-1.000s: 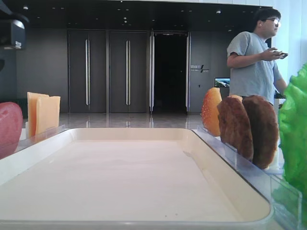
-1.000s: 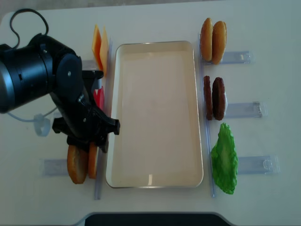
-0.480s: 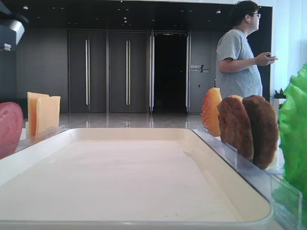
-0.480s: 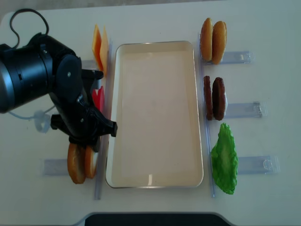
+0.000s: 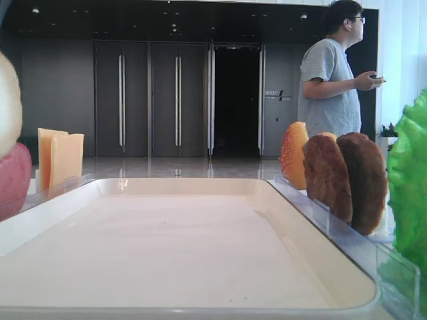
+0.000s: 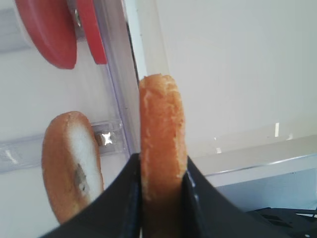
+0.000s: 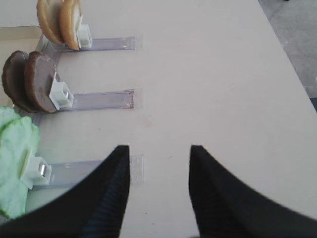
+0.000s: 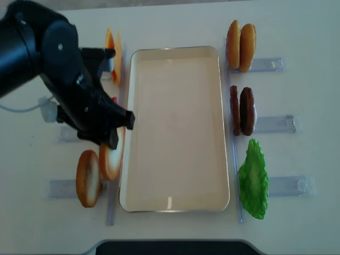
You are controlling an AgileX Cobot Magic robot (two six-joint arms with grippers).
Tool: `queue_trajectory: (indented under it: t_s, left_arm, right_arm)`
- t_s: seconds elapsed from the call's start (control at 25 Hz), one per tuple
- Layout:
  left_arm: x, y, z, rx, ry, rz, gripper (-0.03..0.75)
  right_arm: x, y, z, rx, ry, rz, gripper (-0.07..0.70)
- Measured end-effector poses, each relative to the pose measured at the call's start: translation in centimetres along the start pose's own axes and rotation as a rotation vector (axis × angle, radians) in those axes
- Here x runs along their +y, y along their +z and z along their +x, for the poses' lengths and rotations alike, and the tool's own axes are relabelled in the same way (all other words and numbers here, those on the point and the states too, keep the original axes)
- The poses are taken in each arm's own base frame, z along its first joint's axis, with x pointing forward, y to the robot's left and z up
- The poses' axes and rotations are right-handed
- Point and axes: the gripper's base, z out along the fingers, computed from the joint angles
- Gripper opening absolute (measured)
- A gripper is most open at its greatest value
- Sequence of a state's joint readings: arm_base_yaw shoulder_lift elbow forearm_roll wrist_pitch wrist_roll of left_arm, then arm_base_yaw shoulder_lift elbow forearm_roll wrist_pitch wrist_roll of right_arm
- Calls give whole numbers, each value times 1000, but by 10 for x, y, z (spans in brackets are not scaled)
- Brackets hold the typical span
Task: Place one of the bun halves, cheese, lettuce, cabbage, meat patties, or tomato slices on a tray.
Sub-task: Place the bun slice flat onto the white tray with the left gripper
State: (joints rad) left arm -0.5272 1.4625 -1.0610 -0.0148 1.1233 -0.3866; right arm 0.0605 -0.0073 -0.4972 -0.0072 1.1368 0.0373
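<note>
The left gripper (image 6: pixel 161 186) has clamped together on one bun half (image 6: pixel 162 148) and lifted it off its left-side holder (image 8: pixel 61 188) to the tray (image 8: pixel 175 202) rim, so placing comes next.

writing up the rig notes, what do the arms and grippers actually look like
The left arm is bulky, matte black, with rounded joint housings and a pale cable looping out beside it. The left gripper has dark, smooth fingers that flare wider toward their base. The right gripper has two broad black fingers with fine ribbed texture on their faces, tapering to rounded tips. No markings are legible.
</note>
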Motion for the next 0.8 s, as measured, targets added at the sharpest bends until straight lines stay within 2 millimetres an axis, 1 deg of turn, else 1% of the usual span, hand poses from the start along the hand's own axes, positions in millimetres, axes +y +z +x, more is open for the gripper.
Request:
queue_trajectory:
  t_s: [0.12,0.16,0.24,0.64,0.8]
  left_arm:
    - [0,-29,0,-58,-5,18,141]
    - [1,-35,1,-77,-8,18,141]
    - [3,-42,4,-89,-18,16,141]
    - [4,-42,5,-78,-21,3,139]
    - [2,-43,3,-102,-19,29,139]
  right_arm:
    - [0,0,0,0,0,0,307]
    - [0,0,0,0,0,0,307]
    - [0,0,0,0,0,0,307]
    - [0,0,0,0,0,0,307]
    - [0,0,0,0,0,0,307]
